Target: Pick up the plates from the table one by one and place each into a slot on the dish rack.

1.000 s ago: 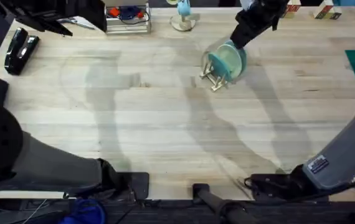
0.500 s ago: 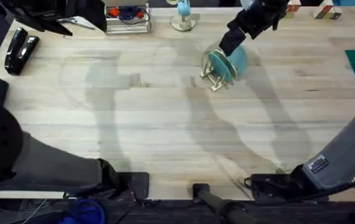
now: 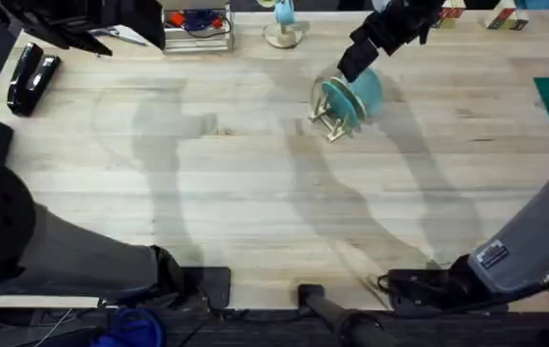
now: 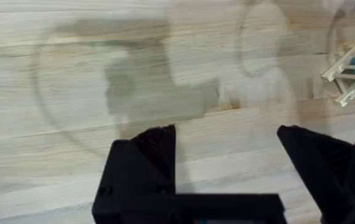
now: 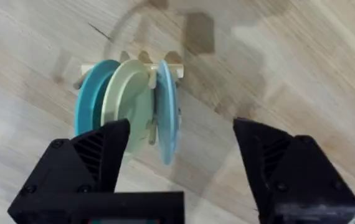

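Lifted clear, the right gripper (image 3: 350, 66) hovers jaws released above the racked plates (image 3: 353, 96); left jaws released too.

The overhead looks down across the table (image 3: 255, 193); both wrist views share the dish rack (image 5: 131, 68).

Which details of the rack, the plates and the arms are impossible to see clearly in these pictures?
- Small pale wooden dish rack, overhead view: the slots are too small to count.
- Rack base, right wrist view: hidden behind the three round plates, teal, mint-green and light blue.
- The same rack, left wrist view: cut off by the picture edge.
- Left arm, overhead view: dark and blurred.
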